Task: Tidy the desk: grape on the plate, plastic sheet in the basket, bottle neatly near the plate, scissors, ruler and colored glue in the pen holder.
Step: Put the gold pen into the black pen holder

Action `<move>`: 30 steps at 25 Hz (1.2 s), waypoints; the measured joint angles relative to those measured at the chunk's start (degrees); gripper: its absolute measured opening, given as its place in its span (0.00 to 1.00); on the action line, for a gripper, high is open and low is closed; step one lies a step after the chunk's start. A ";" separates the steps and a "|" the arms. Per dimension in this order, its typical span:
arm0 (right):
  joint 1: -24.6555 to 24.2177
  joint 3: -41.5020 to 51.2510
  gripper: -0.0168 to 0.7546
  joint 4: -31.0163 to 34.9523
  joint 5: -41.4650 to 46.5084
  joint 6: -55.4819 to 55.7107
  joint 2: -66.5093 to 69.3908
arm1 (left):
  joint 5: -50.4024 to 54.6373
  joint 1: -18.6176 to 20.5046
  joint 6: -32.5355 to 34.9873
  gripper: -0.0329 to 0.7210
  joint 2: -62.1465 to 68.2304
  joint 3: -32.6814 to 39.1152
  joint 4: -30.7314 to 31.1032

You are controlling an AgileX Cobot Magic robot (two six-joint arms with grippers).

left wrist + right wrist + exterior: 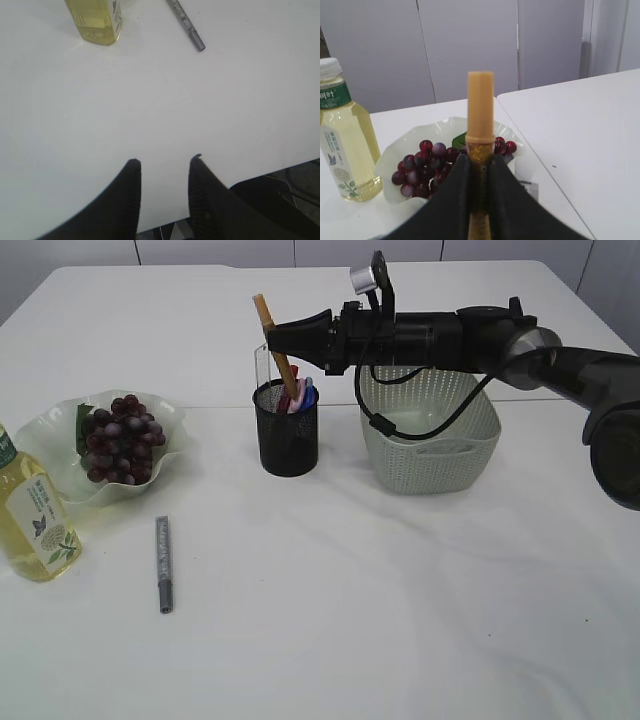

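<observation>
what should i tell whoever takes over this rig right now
Right gripper: shut on the gold glue stick, its lower end in the pen holder.
Left gripper: open, empty, above bare table.
Done: grapes on plate, bottle beside it; pink and blue items already in holder.
Left: release the glue; silver glue pen lies on the table. Basket contents unclear.

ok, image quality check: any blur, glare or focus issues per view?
Exterior view: sharp, even light, soft shadows beside the pen holder and basket. Left wrist view: soft throughout, table nearly washed out, left gripper blurred. Right wrist view: right gripper blurred up close, glue stick and grapes fairly clear.
</observation>
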 joint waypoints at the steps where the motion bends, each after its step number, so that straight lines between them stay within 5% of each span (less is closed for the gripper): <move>1: 0.00 0.00 0.09 0.86 0.00 0.00 0.00 | 0.00 0.00 0.00 0.36 0.00 0.00 0.00; 30: 1.18 0.00 0.16 4.02 -0.09 1.93 0.90 | 0.00 0.00 0.00 0.36 0.00 0.00 0.00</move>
